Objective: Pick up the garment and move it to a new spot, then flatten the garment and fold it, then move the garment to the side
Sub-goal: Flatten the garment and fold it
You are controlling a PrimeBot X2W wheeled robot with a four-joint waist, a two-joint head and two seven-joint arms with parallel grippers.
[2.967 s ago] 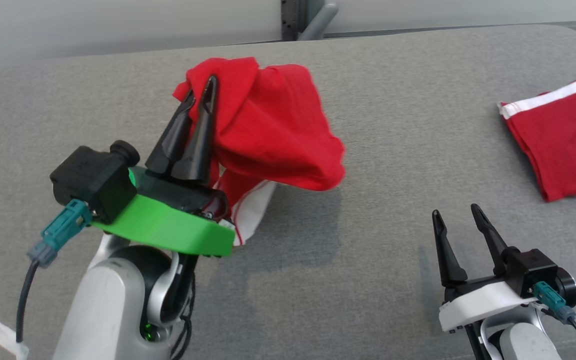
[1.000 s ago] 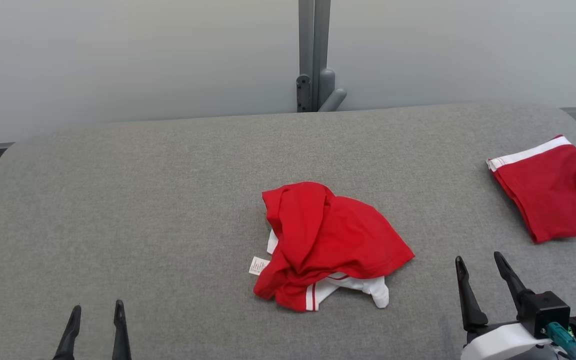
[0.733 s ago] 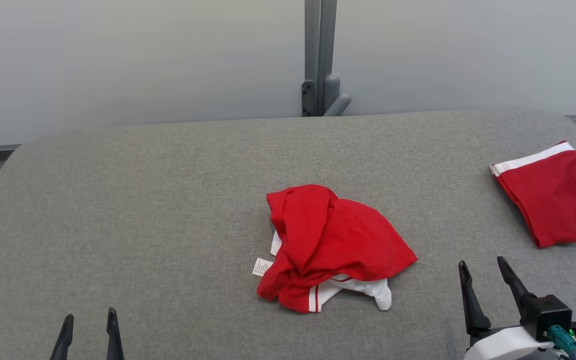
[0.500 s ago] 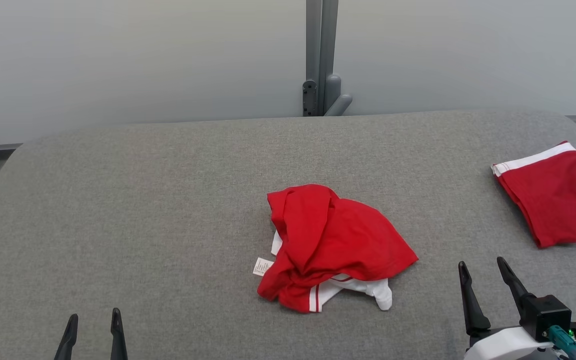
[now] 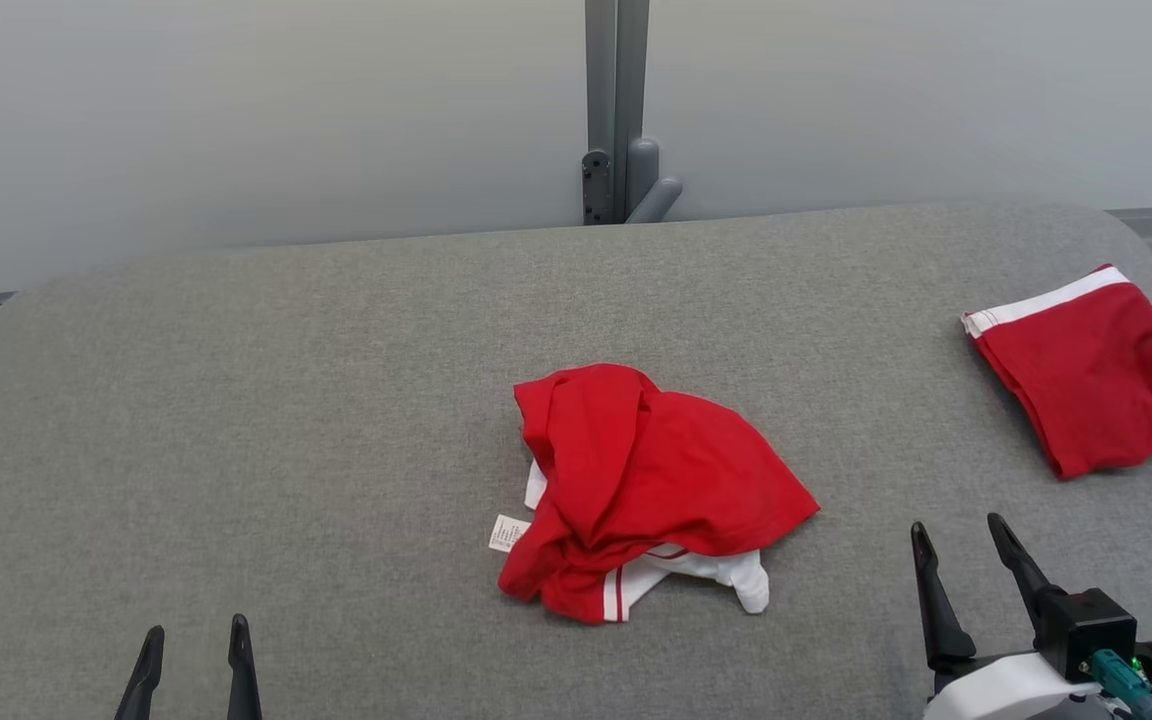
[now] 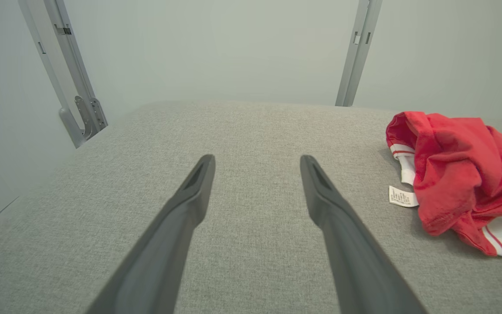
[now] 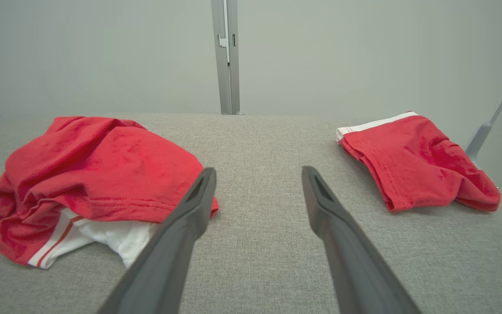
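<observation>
A crumpled red garment (image 5: 651, 480) with a white band and a small white label lies in a heap at the middle of the grey padded table (image 5: 286, 420). It also lies at the right of the left wrist view as the garment (image 6: 456, 170) and at the left of the right wrist view as the garment (image 7: 89, 174). My left gripper (image 5: 194, 635) stands open at the lower left, well apart from the heap, with nothing between its fingers. My right gripper (image 5: 956, 535) stands open at the lower right, a short way right of the heap, also holding nothing.
A second red garment (image 5: 1086, 370) with a white waistband lies folded at the table's far right edge, seen too as the folded garment (image 7: 408, 161). A grey post (image 5: 616, 110) stands behind the table against a pale wall.
Three seconds ago my left gripper held the garment up; it has let go and drawn back to the lower left. Over the last second the garment lies still and the camera shifts slightly.
</observation>
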